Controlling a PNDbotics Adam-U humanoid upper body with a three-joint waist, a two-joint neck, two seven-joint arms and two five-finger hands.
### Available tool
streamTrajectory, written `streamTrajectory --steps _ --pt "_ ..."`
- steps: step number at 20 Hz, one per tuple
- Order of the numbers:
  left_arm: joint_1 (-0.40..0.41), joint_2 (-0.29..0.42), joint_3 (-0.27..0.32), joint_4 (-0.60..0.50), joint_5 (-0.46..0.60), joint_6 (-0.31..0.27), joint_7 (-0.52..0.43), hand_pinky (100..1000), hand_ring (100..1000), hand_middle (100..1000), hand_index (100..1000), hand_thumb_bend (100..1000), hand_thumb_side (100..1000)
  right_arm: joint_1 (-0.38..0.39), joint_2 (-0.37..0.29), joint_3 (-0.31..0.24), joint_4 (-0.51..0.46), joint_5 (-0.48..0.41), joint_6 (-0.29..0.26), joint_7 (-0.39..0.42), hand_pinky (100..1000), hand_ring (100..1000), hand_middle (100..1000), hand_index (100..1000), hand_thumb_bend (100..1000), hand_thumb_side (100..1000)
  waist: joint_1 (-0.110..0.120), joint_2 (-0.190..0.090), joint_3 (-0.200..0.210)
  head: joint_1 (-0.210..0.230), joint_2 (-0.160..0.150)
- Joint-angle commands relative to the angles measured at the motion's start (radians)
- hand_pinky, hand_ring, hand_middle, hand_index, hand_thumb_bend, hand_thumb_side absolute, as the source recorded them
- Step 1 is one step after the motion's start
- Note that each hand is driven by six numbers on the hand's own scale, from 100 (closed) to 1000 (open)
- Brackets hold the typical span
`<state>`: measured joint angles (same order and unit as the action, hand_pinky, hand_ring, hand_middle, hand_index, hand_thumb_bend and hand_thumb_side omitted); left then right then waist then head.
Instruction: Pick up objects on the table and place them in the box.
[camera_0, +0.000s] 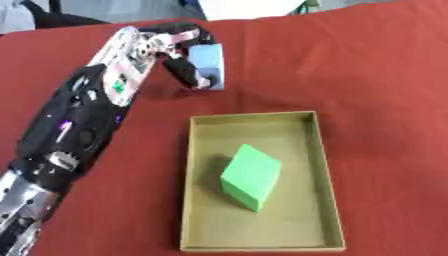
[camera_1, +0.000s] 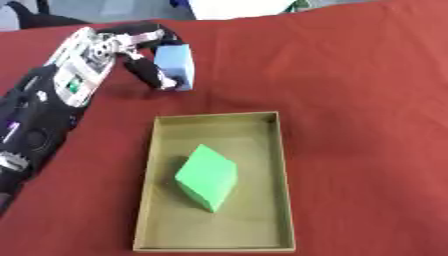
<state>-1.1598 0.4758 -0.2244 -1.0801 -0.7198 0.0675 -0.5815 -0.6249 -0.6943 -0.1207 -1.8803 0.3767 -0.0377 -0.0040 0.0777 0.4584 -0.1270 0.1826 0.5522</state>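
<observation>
Sitting at the 6 o'clock part of the red bench (camera_0: 376, 75), a shallow olive-tan box (camera_0: 325, 165) with low walls, long side running 12 to 6. Inside it one green block (camera_0: 251, 176), flat but turned askew, at the centre of the box floor, not touching the walls.

Second task thing: a light blue block (camera_0: 208, 62), pale, rectangular, standing upright on the bench at 11 o'clock of the box, just beyond its far left corner and apart from it. Left hand (camera_0: 179, 50) comes in from 9 o'clock, black with silver parts, arm along the left edge. Its fingers (camera_0: 188, 72) are curled round the blue block, thumb reaching behind it, dark fingers down its near face. Block's lower edge looks on the cloth; cannot tell if lifted.
</observation>
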Motion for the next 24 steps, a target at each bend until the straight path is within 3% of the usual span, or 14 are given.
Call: streamTrajectory --steps 1,8,9,10,17,24 --pt "-0.01 0.02 0.007 -0.013 0.009 0.011 0.008 730 713 557 692 103 100 -0.006 -0.018 -0.016 -0.007 -0.007 0.002 -0.002 742 722 683 841 100 896 -0.01 -0.03 0.004 0.001 0.002" --pt "-0.01 0.04 -0.014 -0.142 0.091 0.025 0.0 720 700 553 692 100 111 0.017 -0.022 -0.023 -0.004 -0.005 0.001 -0.009 745 727 680 844 100 886 -0.022 -0.057 0.033 -0.016 0.035" --pt "-0.009 0.046 -0.018 -0.176 0.112 0.032 0.002 719 699 553 691 100 220 0.021 -0.023 -0.024 -0.003 -0.006 -0.001 -0.009 746 728 680 844 100 908 -0.024 -0.063 0.039 -0.021 0.042" --pt "-0.006 0.053 -0.023 -0.21 0.132 0.043 0.005 720 699 553 692 100 110 0.026 -0.024 -0.025 -0.003 -0.006 -0.003 -0.01 746 728 681 844 100 880 -0.025 -0.068 0.046 -0.026 0.048" --pt "0.046 0.108 -0.089 -0.518 0.25 0.136 0.001 704 684 548 692 100 119 0.048 -0.022 -0.029 -0.004 -0.002 -0.004 -0.012 747 730 683 845 100 864 -0.035 -0.119 0.103 -0.07 0.093" --pt "0.124 0.134 -0.147 -0.824 0.342 0.251 0.003 701 677 541 687 100 135 0.06 -0.011 -0.027 -0.009 0.002 0.002 -0.01 746 729 682 844 100 857 -0.041 -0.154 0.136 -0.102 0.108"
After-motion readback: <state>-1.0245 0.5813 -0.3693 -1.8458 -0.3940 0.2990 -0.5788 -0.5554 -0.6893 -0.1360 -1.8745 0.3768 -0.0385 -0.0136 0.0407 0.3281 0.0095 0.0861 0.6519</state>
